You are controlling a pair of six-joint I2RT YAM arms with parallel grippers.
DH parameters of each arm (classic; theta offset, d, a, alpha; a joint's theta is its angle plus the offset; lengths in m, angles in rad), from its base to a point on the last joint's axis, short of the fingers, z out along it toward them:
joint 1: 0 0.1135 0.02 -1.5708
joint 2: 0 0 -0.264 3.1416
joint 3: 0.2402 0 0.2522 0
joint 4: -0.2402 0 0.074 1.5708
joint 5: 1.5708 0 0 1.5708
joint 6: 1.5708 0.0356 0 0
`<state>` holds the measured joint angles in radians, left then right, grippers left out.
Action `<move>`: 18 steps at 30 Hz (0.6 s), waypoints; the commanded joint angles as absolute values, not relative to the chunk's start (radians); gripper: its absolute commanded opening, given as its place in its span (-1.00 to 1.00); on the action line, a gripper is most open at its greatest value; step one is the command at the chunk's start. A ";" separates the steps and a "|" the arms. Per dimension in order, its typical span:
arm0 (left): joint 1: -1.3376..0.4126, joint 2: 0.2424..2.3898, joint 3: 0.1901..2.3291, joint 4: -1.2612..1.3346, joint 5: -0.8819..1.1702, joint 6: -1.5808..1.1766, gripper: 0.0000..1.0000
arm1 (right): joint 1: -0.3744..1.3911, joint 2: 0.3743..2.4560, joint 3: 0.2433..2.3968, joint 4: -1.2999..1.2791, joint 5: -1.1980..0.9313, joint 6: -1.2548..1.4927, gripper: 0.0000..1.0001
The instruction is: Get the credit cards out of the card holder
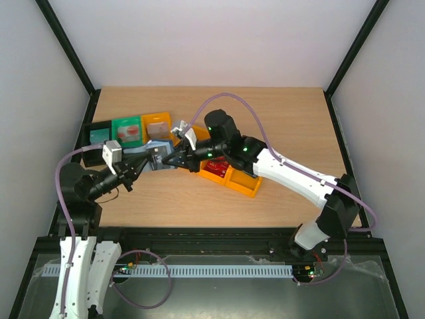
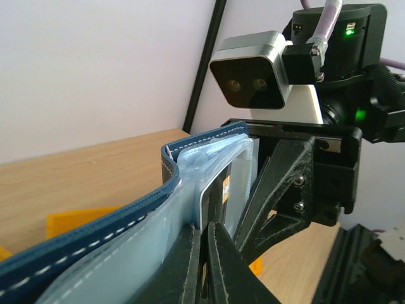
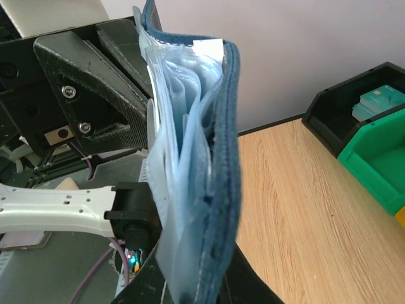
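Observation:
The card holder is held up off the table between my two grippers. It is navy outside with pale blue-grey pockets. My right gripper is slightly open around its lower edge. My left gripper meets it from the other side. In the left wrist view the left gripper is shut on the edge of a dark credit card that stands in a pocket. A white card corner sticks out at the holder's top. Red cards lie in the orange tray.
The orange three-compartment tray sits under my right arm, right of the holder. Black, green and orange bins stand in a row at the back left. The black and green bins also show in the right wrist view.

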<state>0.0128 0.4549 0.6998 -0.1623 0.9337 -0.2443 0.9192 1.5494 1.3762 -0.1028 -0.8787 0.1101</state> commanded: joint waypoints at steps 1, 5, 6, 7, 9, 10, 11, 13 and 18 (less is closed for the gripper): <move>-0.026 0.445 0.648 -0.123 1.168 -0.379 -0.95 | 0.921 1.493 1.357 0.068 -0.874 0.103 -0.81; -0.022 0.437 0.631 -0.102 1.138 -0.412 -0.95 | 0.917 1.463 1.318 0.072 -0.899 0.101 -0.76; -0.022 0.435 0.629 -0.098 1.131 -0.418 -0.95 | 0.916 1.459 1.309 0.074 -0.905 0.100 -0.71; -0.020 0.433 0.629 -0.090 1.125 -0.427 -0.95 | 0.913 1.456 1.302 0.075 -0.908 0.101 -0.68; -0.016 0.429 0.626 -0.073 1.121 -0.440 -0.95 | 0.910 1.450 1.289 0.076 -0.916 0.102 -0.64; -0.015 0.427 0.626 -0.069 1.120 -0.443 -0.95 | 0.907 1.450 1.281 0.077 -0.921 0.103 -0.64; -0.014 0.425 0.625 -0.067 1.122 -0.443 -0.95 | 0.903 1.447 1.276 0.076 -0.924 0.103 -0.64; -0.012 0.423 0.623 -0.069 1.123 -0.437 -0.95 | 0.895 1.440 1.265 0.070 -0.934 0.103 -0.66; -0.007 0.423 0.641 -0.129 1.109 -0.353 -0.95 | 0.863 1.401 1.242 0.024 -0.943 0.074 -0.51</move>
